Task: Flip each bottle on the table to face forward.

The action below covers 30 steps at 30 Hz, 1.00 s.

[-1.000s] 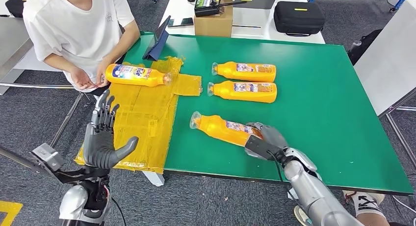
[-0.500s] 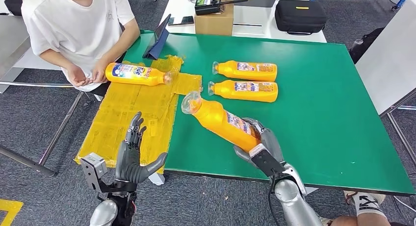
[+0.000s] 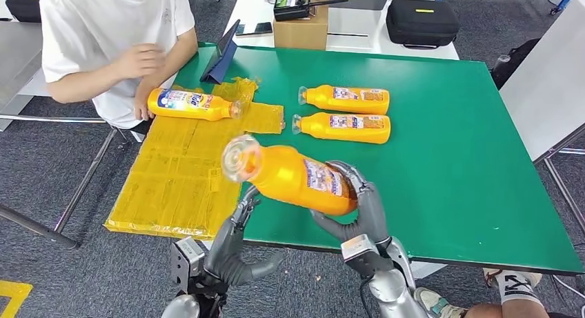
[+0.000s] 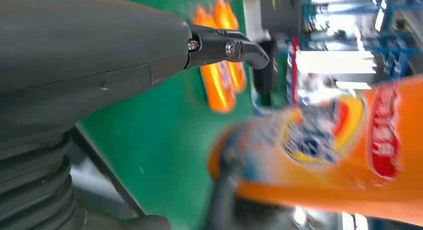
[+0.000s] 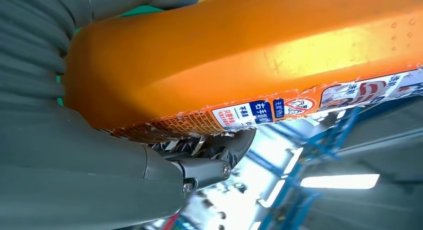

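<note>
My right hand (image 3: 359, 214) grips the base of an orange bottle (image 3: 296, 176) and holds it in the air over the table's front edge, cap end pointing left, back label up. Close up, that bottle (image 5: 239, 55) lies against the right hand (image 5: 75, 165). My left hand (image 3: 234, 252) is open just below the bottle's neck, fingers pointing up. In the left wrist view the left hand (image 4: 90, 55) is apart from the blurred bottle (image 4: 339, 155). Two more orange bottles (image 3: 345, 96) (image 3: 343, 127) lie side by side on the green table (image 3: 448, 180). Another bottle (image 3: 193, 104) lies on the yellow mat (image 3: 179, 173).
A person in a white shirt (image 3: 110, 35) sits at the table's left corner, one hand raised and the other by the bottle on the mat. A tablet (image 3: 222, 56), a cardboard box (image 3: 300, 35) and a black case (image 3: 421, 21) stand along the far edge.
My right hand has lifted the bottle higher and further left. My left hand has moved right, under the bottle's neck. The person has raised one hand.
</note>
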### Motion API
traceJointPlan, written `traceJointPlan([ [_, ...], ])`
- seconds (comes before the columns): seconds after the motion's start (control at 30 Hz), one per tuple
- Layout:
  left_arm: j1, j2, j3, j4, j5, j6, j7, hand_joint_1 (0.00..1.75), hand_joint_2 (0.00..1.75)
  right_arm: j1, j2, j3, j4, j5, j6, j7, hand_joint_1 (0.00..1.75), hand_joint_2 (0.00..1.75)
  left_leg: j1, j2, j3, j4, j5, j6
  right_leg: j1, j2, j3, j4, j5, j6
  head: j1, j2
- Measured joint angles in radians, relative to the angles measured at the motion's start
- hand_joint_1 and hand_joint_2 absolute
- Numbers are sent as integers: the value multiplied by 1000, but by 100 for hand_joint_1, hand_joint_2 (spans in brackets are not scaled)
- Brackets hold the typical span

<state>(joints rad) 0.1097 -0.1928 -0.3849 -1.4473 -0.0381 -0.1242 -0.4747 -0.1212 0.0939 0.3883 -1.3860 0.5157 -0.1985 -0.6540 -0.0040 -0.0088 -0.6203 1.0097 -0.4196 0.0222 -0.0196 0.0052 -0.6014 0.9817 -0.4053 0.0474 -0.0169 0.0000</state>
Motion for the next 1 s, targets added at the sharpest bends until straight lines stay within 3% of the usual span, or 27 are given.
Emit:
traceJointPlan([
  [0.17,-14,10,-58,-4,150,-159,16,0,175,-13,28,89,39,37,-41,-38,175,175,0,0,0,0,0,0,0,0,0,0,0,0,0,0],
  [0.5,-5,19,-63,-46,286,-201,19,0,175,-60,79,179,144,27,-86,-42,175,175,0,0,0,0,0,0,0,0,-1,0,0,0,0,0],
  [0.8,1,19,-37,-62,295,-175,32,0,175,-61,89,222,198,25,-110,-44,175,175,0,0,0,0,0,0,0,0,-1,0,0,0,0,0],
  [1.0,-15,7,-24,-66,229,-40,20,0,175,-44,93,275,218,41,-110,-42,175,175,0,0,0,0,0,0,0,0,-1,0,0,0,0,0],
])
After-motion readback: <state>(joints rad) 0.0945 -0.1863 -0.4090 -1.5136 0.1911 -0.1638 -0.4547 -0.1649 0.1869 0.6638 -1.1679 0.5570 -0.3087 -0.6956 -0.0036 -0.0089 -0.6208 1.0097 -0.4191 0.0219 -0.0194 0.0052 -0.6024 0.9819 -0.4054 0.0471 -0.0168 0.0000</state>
